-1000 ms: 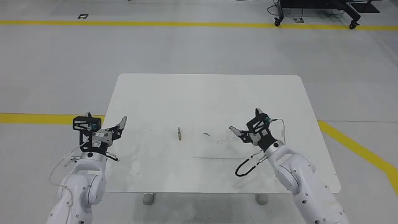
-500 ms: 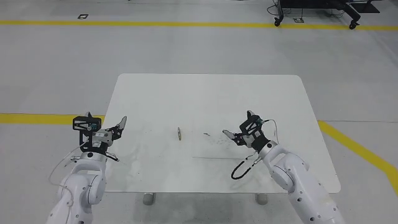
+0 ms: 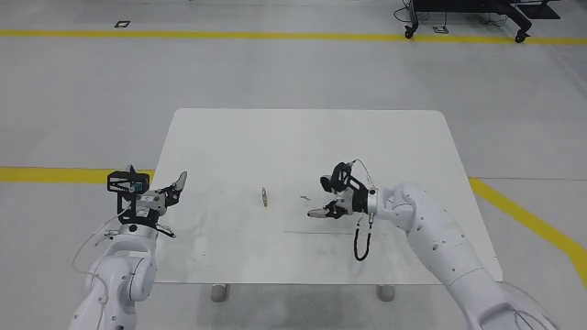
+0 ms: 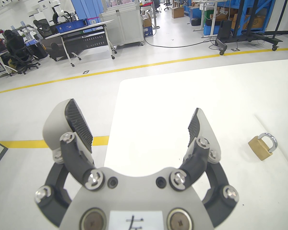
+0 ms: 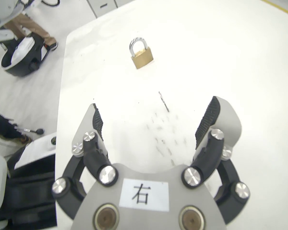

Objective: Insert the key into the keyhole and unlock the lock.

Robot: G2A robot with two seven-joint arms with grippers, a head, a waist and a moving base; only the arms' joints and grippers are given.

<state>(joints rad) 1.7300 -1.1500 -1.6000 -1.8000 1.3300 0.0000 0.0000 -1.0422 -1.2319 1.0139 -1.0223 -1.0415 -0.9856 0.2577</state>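
The right arm has swung in from the right part of the worktop toward its middle. The right gripper now sits just right of the key. The left arm, the padlock and the key are where they were before.

The left gripper hangs over the left edge of the worktop, toward the near-left corner. In its own wrist view the left gripper has its fingers spread wide with nothing between them, and the padlock sits well off to one side.

The padlock, a brass body with a silver shackle, sits closer to the left edge than the right one and roughly midway between the near and far edges. The key, small and thin, lies flat on the worktop just right of the padlock and apart from it. Faint dark scuff marks dot the surface beside the key.

The right gripper has its fingers spread and grips nothing. The key lies just ahead of the gap between them, with the padlock farther along the same line. I cannot tell whether the fingertips touch the worktop.
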